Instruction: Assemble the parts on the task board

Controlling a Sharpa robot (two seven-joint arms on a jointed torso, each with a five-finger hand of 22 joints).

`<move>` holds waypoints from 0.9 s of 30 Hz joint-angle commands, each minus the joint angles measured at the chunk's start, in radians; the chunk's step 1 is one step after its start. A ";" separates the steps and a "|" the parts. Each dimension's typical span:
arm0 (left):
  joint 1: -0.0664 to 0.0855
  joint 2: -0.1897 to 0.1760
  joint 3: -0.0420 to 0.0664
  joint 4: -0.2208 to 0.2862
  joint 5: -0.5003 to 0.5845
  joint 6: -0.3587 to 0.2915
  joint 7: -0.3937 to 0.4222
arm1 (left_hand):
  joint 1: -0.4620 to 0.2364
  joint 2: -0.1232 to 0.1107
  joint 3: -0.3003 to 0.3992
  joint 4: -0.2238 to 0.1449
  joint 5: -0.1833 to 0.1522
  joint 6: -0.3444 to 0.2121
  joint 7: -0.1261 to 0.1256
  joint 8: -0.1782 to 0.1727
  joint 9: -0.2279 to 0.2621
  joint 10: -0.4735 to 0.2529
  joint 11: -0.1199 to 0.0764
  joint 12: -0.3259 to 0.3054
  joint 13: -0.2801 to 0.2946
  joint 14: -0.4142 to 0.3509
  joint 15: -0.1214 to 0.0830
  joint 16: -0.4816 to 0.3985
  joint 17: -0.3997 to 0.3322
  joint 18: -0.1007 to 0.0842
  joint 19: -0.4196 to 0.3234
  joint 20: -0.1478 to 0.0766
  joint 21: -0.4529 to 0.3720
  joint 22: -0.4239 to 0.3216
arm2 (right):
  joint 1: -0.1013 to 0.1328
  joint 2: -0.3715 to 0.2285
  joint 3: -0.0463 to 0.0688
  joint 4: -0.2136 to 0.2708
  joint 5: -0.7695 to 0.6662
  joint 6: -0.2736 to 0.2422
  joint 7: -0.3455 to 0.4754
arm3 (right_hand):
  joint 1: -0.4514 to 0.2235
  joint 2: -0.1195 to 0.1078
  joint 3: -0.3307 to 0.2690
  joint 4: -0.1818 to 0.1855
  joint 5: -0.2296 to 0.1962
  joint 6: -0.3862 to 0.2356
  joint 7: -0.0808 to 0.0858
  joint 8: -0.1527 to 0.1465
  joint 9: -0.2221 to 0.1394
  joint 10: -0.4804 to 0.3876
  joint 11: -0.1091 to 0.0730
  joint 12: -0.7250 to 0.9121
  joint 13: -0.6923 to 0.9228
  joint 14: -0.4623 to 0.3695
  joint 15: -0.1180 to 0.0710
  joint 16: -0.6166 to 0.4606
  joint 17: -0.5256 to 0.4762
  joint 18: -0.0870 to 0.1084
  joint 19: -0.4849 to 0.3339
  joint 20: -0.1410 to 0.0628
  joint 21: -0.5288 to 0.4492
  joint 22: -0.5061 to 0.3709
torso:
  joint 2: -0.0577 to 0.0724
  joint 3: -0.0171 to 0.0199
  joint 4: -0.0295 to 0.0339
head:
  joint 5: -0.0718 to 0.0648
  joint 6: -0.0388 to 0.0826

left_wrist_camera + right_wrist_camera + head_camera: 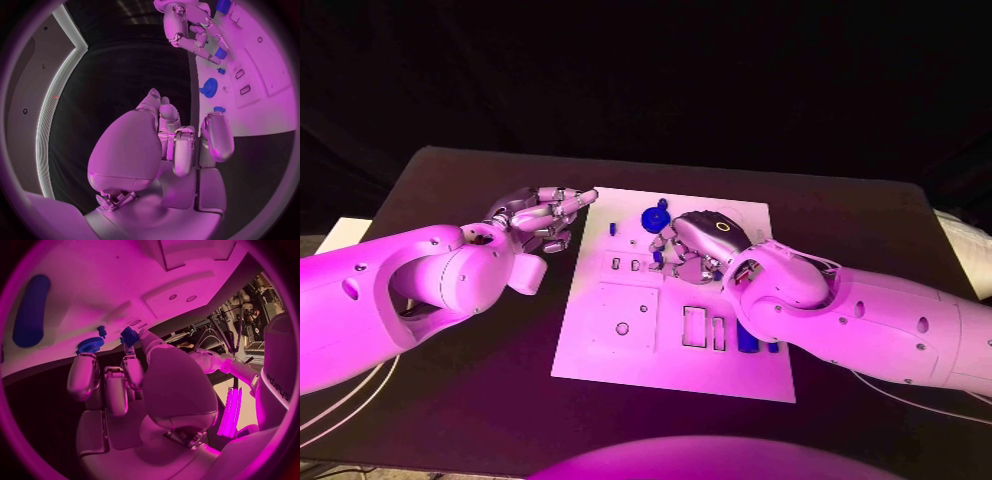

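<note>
The white task board (pixel 610 330) lies mid-table. My right hand (pixel 692 240) hovers over its far half, fingers pointing left and slightly down, and pinches a small blue block (pixel 129 335), which also shows at its fingertips (pixel 220 52). A blue gear (pixel 653 217) lies just beyond that hand, with a small blue peg (pixel 613 229) to its left. A long blue piece (pixel 747 338) lies near the board's front right, partly under my right arm. My left hand (pixel 545 215) hangs at the board's left edge, fingers apart and holding nothing.
Rectangular slots (pixel 695 326) and small holes (pixel 622 328) are cut into the board's near half. Bare black table (pixel 473 400) surrounds the board. A pale object (pixel 343 235) sits beyond the table's left edge.
</note>
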 commanded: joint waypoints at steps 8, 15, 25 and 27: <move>0.001 0.002 0.000 -0.002 -0.005 0.018 0.011 | 0.001 0.002 0.007 -0.001 0.001 -0.006 0.000 0.002 -0.001 -0.006 -0.001 -0.005 -0.001 0.107 0.005 0.003 0.263 0.008 -0.006 -0.001 -0.004 0.000 | -0.022 0.012 0.015 -0.023 0.123 -0.100 0.100 | 0.014 0.003 0.008 -0.004 0.005 0.006 0.000 0.003 0.002 0.001 -0.007 -0.003 -0.001 0.087 -0.005 0.005 0.188 -0.013 0.008 0.002 0.003 0.001 | 0.001 -0.0021 -0.0011 | 0.003 0.001; 0.001 0.005 0.000 -0.005 -0.007 0.021 0.010 | 0.000 0.002 0.007 0.000 0.001 -0.006 0.000 0.002 -0.001 -0.006 -0.001 -0.005 -0.001 0.107 0.005 0.003 0.263 0.007 -0.006 -0.001 -0.004 0.001 | -0.040 0.037 0.023 -0.043 0.145 -0.128 0.116 | 0.017 0.003 0.010 -0.005 0.005 0.006 0.000 0.003 0.002 0.002 -0.007 -0.002 0.000 0.087 -0.005 0.005 0.188 -0.013 0.008 0.001 0.003 0.000 | 0.001 -0.0017 0.0025 | 0.003 -0.001; 0.001 0.010 0.000 -0.010 -0.009 0.023 0.009 | -0.002 0.001 0.006 0.000 0.001 -0.006 0.001 0.003 -0.001 -0.006 0.000 -0.005 -0.002 0.107 0.005 0.003 0.263 0.007 -0.006 0.000 -0.004 0.001 | -0.045 0.069 0.027 -0.071 0.167 -0.121 0.130 | 0.019 0.002 0.011 -0.006 0.005 0.006 0.000 0.003 0.001 0.001 -0.007 -0.003 0.000 0.087 -0.005 0.005 0.187 -0.012 0.005 0.001 0.001 -0.004 | 0.001 -0.0017 -0.0005 | 0.005 -0.001; 0.000 0.011 0.000 -0.011 -0.009 0.024 0.009 | -0.002 0.001 0.006 0.000 0.001 -0.006 0.001 0.003 -0.001 -0.006 0.000 -0.005 -0.002 0.107 0.005 0.003 0.263 0.007 -0.006 0.000 -0.004 0.001 | -0.046 0.073 0.027 -0.074 0.169 -0.120 0.131 | 0.019 0.002 0.011 -0.006 0.005 0.006 0.000 0.003 0.001 0.001 -0.007 -0.003 0.000 0.087 -0.005 0.005 0.187 -0.012 0.005 0.001 0.001 -0.004 | 0.000 -0.0018 -0.0005 | 0.005 -0.001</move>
